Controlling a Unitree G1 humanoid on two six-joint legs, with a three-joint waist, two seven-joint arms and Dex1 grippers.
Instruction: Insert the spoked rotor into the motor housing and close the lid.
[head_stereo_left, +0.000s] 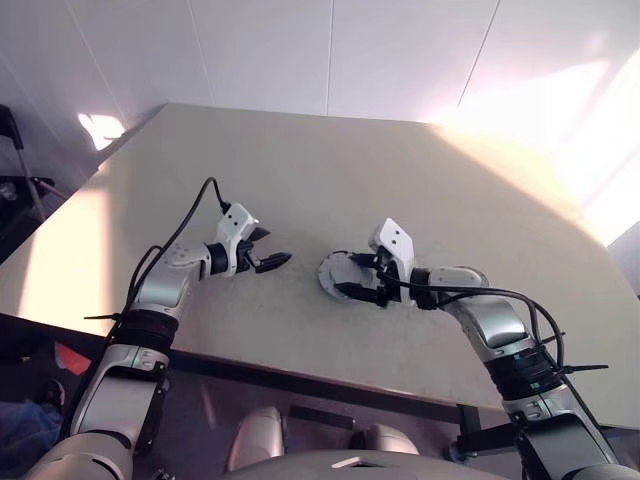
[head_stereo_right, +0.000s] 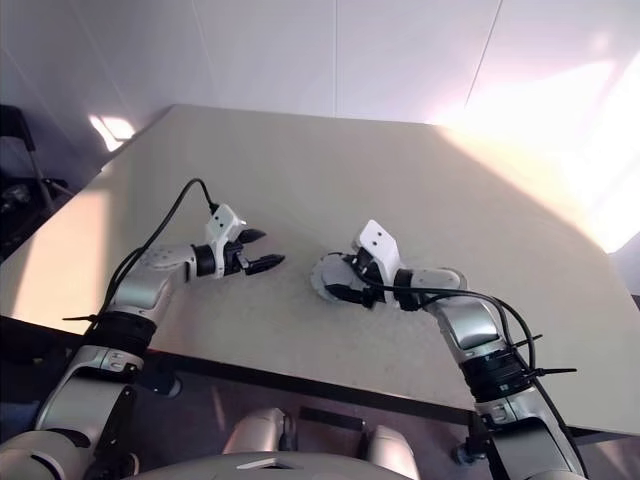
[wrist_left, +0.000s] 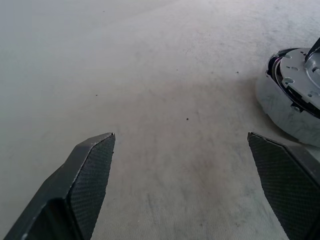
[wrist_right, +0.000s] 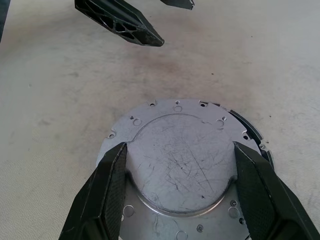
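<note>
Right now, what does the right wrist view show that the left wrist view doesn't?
Right wrist view: the lid's scratched flat top seen from above, the right claw gripping its raised centre, and the left claw's fingertips beyond.

Left wrist view: the assembly side-on, the lid above the motor housing, and the left claw open, apart from it.

Both: the lid and beige table.

Both arms reach forward and angle inward. The left tool (head_stereo_left: 272, 258) hangs with fingers spread wide (nothing between them); the right tool (head_stereo_left: 345, 277) tilts down, its fingers (wrist_right: 107, 192) parted.
</note>
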